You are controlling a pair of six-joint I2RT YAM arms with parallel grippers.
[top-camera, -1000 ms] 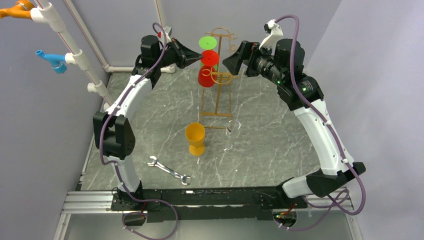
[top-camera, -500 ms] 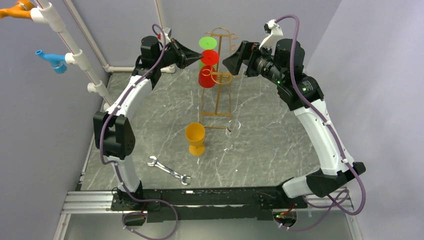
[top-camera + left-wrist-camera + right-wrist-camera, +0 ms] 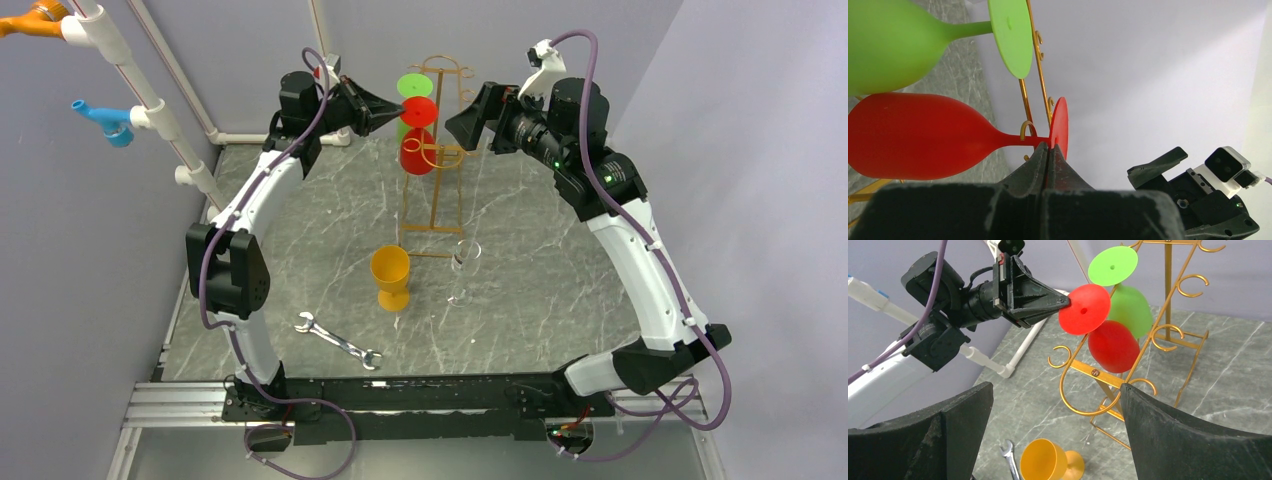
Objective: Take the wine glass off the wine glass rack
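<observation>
Pinching the rim of the red wine glass [image 3: 923, 135] foot, the left gripper [image 3: 1048, 151] has its fingers pressed together w/ almost no gap showing. The glass hangs upside down on the gold rack [image 3: 1168, 290], high on its left side, stem lying in one of the ring hooks, bowl pointing down twd the table [image 3: 560, 260]. A green glass [image 3: 888, 45] hangs the same way one hook farther back, its bowl just beside the red one; can't tell if they touch.

Right gripper [image 3: 462, 130] sits level w/ the rack's upper part, on the rack's right, fingers spread wide, holding nothing and touching nothing.

Rack stands upright toward the back of the table, btwn the two grippers. In front of its base: an orange glass [image 3: 391, 272] upright, and a clear glass [image 3: 462, 262] upright just to its right, the two apart. A wrench [image 3: 338, 341] lies flat nearer the arm bases, left of centre, well apart from the rack.
</observation>
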